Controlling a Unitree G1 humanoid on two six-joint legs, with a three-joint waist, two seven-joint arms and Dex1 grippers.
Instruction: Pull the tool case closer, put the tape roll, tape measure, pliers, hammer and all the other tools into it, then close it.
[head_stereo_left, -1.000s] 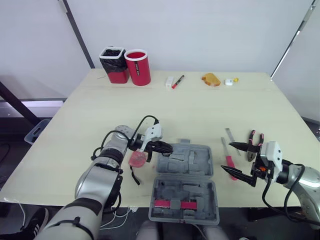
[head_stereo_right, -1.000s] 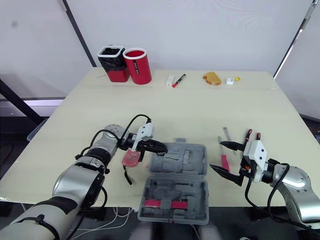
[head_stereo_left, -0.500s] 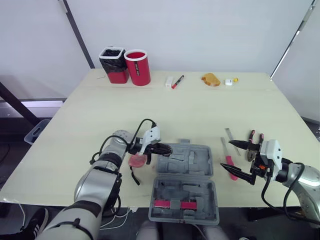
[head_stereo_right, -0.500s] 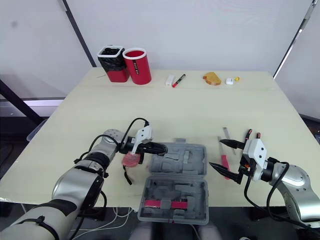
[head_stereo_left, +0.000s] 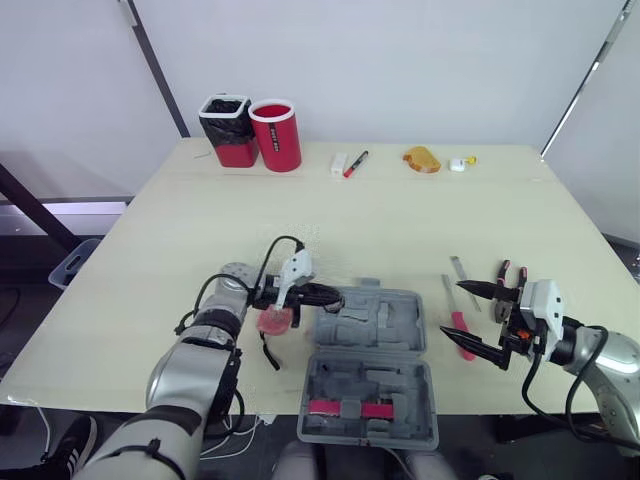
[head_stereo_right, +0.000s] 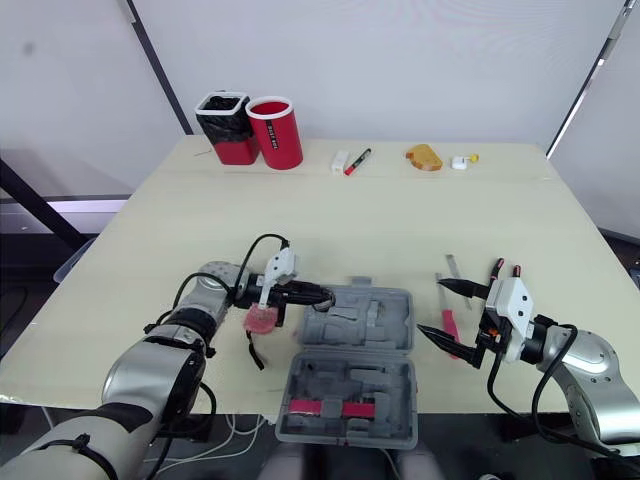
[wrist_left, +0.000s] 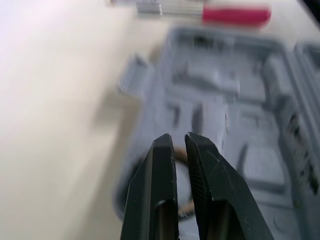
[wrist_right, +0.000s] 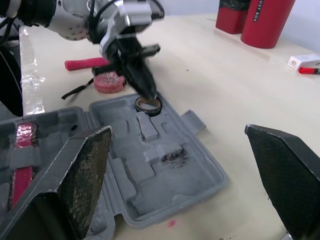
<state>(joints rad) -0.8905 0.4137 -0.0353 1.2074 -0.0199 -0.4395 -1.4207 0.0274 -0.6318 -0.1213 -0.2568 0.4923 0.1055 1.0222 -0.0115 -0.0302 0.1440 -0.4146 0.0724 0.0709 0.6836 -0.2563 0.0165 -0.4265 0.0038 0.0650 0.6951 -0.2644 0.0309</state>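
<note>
Shut just above tape roll (wrist_right: 149, 110) in case (head_stereo_left: 400, 330) corner, L tool (head_stereo_left: 339, 297); R tool (head_stereo_left: 452, 310) wide open, empty, nr table (head_stereo_left: 480, 385) edge

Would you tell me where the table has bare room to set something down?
The broad middle of the table, between the cups and the tool case, is bare. Crowded: left gripper and tape measure at the case's left edge; screwdriver, pliers, right gripper right of it.
</note>
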